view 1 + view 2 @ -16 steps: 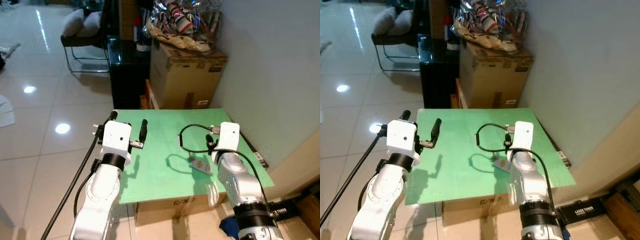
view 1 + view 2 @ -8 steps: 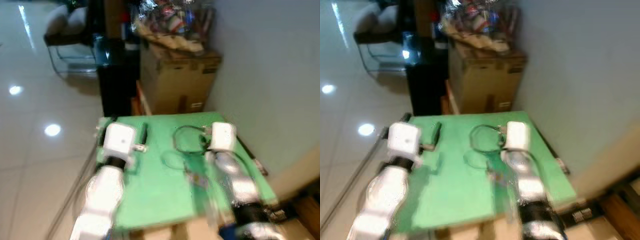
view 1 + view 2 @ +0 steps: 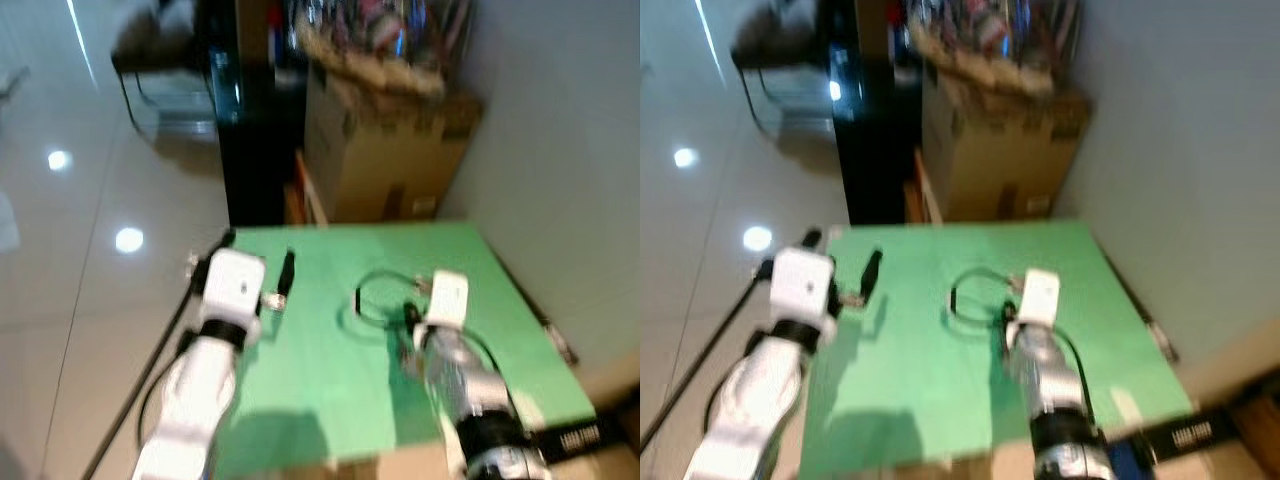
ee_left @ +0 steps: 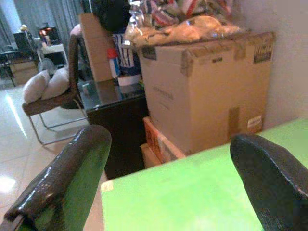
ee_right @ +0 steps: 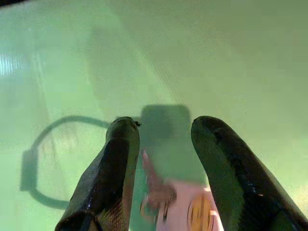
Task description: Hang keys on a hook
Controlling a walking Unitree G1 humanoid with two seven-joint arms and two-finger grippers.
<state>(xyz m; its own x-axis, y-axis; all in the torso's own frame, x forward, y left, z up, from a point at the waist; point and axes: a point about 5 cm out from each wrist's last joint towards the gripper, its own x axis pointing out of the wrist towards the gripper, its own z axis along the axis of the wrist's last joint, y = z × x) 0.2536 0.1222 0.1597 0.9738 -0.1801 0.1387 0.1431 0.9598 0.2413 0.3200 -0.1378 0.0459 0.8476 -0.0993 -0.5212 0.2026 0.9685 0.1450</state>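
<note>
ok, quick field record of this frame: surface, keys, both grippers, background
surface: green table top
keys: pale tag and ring lying on the green top, below the right gripper's fingers
right gripper: open, pointing down over the keys, not closed on them
left gripper: open, held above the table's far-left part, nothing between its fingers
background: cardboard box, black cabinet, chair
image quality: eye views blurred

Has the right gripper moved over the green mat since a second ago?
Yes. The right gripper has dropped toward the green mat, its open fingers still well above the pale key tag.
</note>
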